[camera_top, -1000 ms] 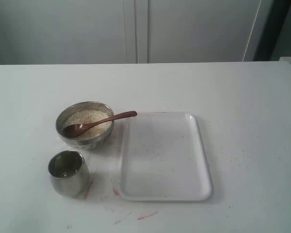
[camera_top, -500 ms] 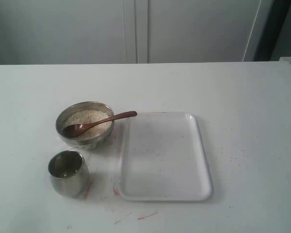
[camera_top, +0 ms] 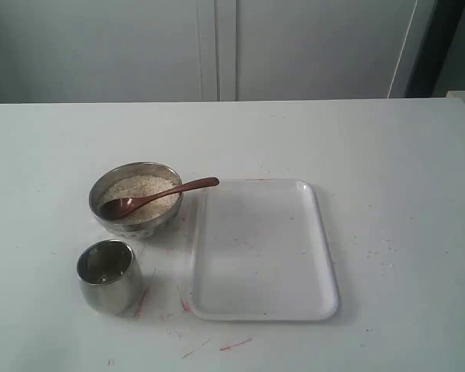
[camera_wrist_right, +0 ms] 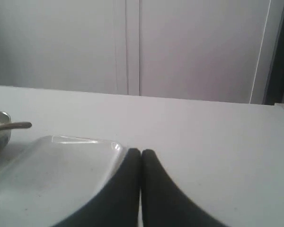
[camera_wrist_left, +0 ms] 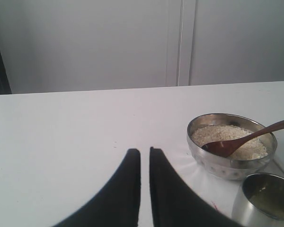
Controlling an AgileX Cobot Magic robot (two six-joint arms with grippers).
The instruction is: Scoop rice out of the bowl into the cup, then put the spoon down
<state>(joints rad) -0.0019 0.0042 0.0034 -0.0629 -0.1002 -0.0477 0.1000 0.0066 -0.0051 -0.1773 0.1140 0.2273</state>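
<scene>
The steel bowl (camera_top: 133,223) stands on the white table left of centre, holding rice (camera_top: 146,187). The wooden spoon (camera_top: 159,195) lies in it, scoop on the grains, handle resting on the rim and pointing toward the tray. The steel cup (camera_top: 108,277) stands just in front of the bowl. Neither gripper shows in the exterior view. In the left wrist view my left gripper (camera_wrist_left: 145,151) is empty, its fingers nearly together, with the bowl (camera_wrist_left: 227,165), spoon (camera_wrist_left: 246,140) and cup (camera_wrist_left: 265,203) off to one side. My right gripper (camera_wrist_right: 141,152) is shut and empty beside the tray's corner.
A white rectangular tray (camera_top: 325,256) with nothing on it lies right of the bowl; it shows in the right wrist view as the tray (camera_wrist_right: 61,165). Small red marks dot the table. Pale cabinet doors stand behind the table's far edge.
</scene>
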